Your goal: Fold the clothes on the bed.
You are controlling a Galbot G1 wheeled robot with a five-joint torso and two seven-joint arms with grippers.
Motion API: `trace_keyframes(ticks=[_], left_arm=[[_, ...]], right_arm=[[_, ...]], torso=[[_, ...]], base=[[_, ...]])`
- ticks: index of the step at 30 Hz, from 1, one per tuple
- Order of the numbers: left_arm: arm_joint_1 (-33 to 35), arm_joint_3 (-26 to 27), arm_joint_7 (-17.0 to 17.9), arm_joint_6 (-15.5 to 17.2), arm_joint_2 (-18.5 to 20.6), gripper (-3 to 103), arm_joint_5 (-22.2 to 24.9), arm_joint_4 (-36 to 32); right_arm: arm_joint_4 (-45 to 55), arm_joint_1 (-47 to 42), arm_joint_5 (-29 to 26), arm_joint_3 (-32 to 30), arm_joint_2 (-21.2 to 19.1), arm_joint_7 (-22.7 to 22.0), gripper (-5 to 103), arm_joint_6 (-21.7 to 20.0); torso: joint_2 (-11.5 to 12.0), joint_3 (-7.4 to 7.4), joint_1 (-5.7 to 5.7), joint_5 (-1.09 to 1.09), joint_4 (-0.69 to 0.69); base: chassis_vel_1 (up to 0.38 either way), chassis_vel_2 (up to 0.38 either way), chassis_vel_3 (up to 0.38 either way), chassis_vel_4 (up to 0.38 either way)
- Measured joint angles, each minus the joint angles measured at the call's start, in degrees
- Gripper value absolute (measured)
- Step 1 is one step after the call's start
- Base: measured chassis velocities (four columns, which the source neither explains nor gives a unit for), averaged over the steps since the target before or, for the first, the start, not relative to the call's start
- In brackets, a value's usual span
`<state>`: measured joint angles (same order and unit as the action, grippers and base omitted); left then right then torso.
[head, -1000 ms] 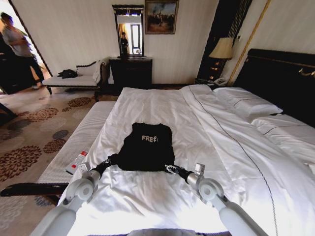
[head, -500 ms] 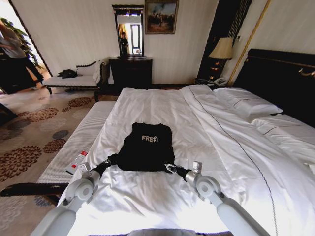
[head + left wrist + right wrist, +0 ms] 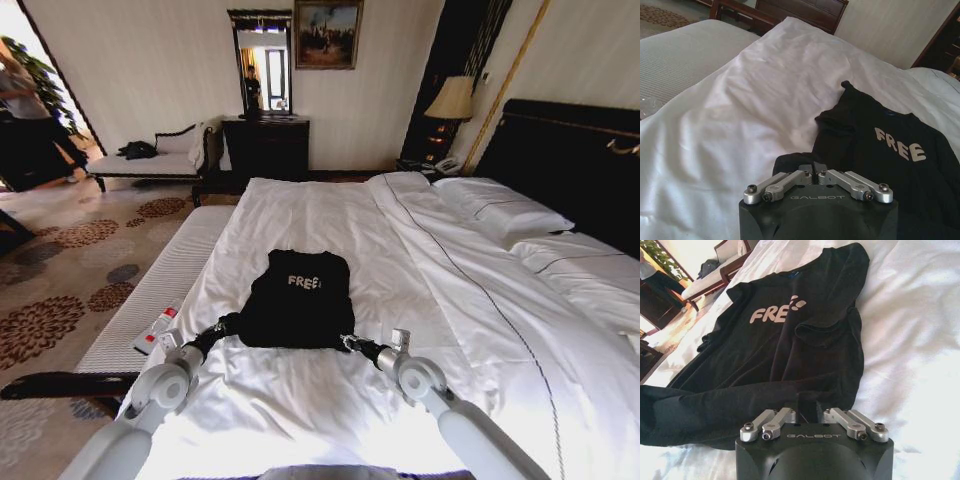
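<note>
The clothes, one black T-shirt with white "FREE" lettering, lie flat on the white bed, chest side up and sleeves tucked in. My left gripper is at the shirt's near left hem corner. In the left wrist view that gripper is shut, with black fabric pinched between the tips. My right gripper sits at the near right hem corner. The right wrist view shows the right gripper closing on the dark hem.
A striped bench runs along the bed's left side with a small red-and-white item on it. Pillows and the dark headboard are at the right. A chaise, dresser and lamp stand by the far wall.
My right arm has shifted slightly, its gripper staying at the hem corner. The shirt and my left gripper keep their places.
</note>
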<state>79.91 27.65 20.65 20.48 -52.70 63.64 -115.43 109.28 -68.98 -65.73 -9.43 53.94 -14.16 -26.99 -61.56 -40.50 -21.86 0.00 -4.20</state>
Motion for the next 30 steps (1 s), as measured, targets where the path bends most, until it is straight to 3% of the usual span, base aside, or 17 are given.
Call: trace_keyframes(ticks=[7, 22, 25, 30], left_arm=[[0.1, 0.0, 0.0, 0.0, 0.1, 1, 0.0, -0.2], [4.5, 2.7, -0.9, 0.0, -0.2, 1, -0.8, -2.8], [7.5, 5.0, -1.2, 0.0, -0.4, 1, -0.9, -5.0], [17.2, 10.4, -2.8, -0.8, -4.6, 1, -5.3, -10.3]], right_arm=[[1.0, -1.0, -0.2, -0.6, -0.2, -0.3, 0, 0.3], [9.7, -7.7, -4.2, -4.1, -1.9, -3.1, 0, 1.5], [13.2, -11.1, -4.4, -5.7, -2.2, -3.7, 0, 1.5], [18.5, -19.8, -1.3, -9.4, -1.3, -3.8, 0, 1.1]], torso=[[0.0, 0.0, 0.0, 0.0, 0.0], [0.0, 0.0, -0.01, 0.0, 0.0], [0.0, 0.0, -0.01, 0.0, -0.01], [0.0, 0.01, 0.0, -0.01, 0.0]], base=[[0.0, 0.0, 0.0, 0.0], [0.0, 0.0, 0.0, 0.0], [0.0, 0.0, 0.0, 0.0], [0.0, 0.0, 0.0, 0.0]])
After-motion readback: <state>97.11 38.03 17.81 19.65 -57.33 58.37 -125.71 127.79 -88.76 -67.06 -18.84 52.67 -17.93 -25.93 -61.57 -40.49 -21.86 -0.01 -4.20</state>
